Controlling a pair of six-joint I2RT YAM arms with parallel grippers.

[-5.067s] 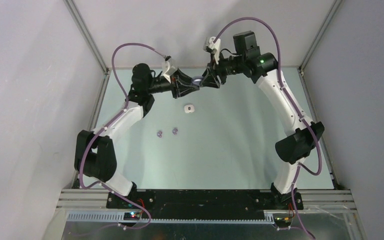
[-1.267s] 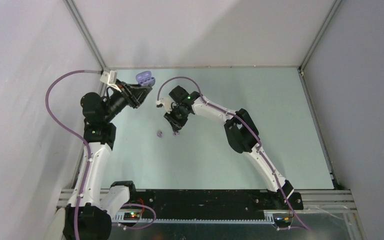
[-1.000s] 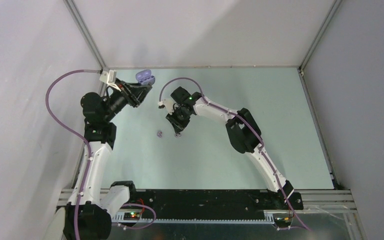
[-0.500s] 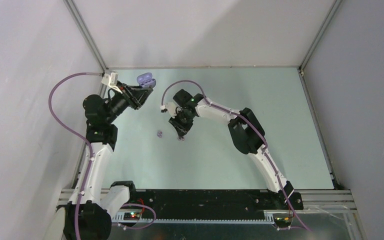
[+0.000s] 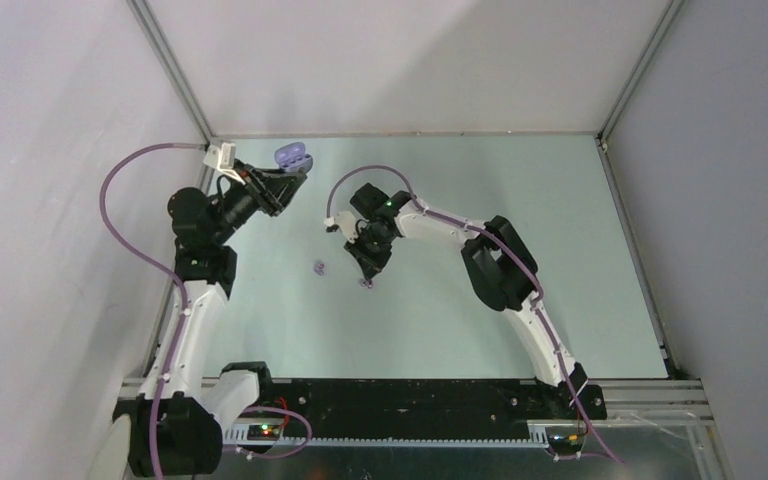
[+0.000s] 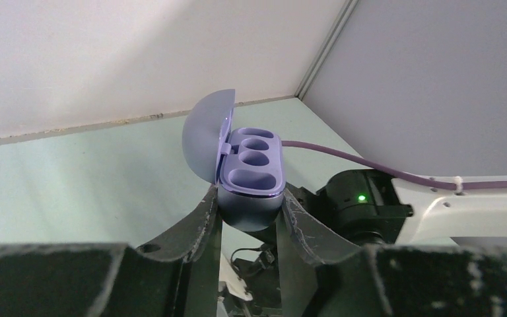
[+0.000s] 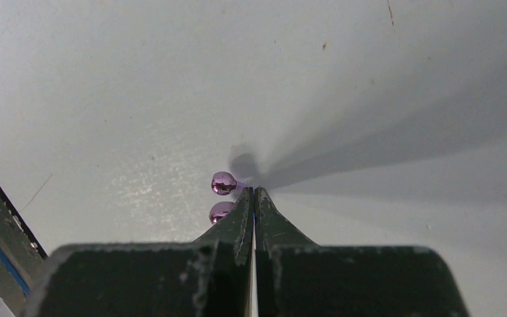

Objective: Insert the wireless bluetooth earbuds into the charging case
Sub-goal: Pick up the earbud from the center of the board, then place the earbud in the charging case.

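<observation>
My left gripper (image 5: pixel 285 178) is shut on the purple charging case (image 5: pixel 293 157) and holds it up at the back left. In the left wrist view the case (image 6: pixel 251 173) sits between the fingers with its lid open and its hollows empty. My right gripper (image 5: pixel 366 272) points down at the table, fingers pressed together (image 7: pixel 253 190). One purple earbud (image 7: pixel 224 183) lies against the left fingertip, partly hidden by it; it also shows in the top view (image 5: pixel 367 284). A second purple earbud (image 5: pixel 319 267) lies alone to the left. The white earbuds are out of view.
The metal frame posts (image 5: pixel 170 70) and grey walls close in the back and sides. The right arm (image 5: pixel 440 228) stretches across the table's middle. The table (image 5: pixel 560 250) is pale green.
My right gripper has slid toward the near right, and the purple earbud at its tip has moved with it. The left gripper still holds the open case and has moved left.
</observation>
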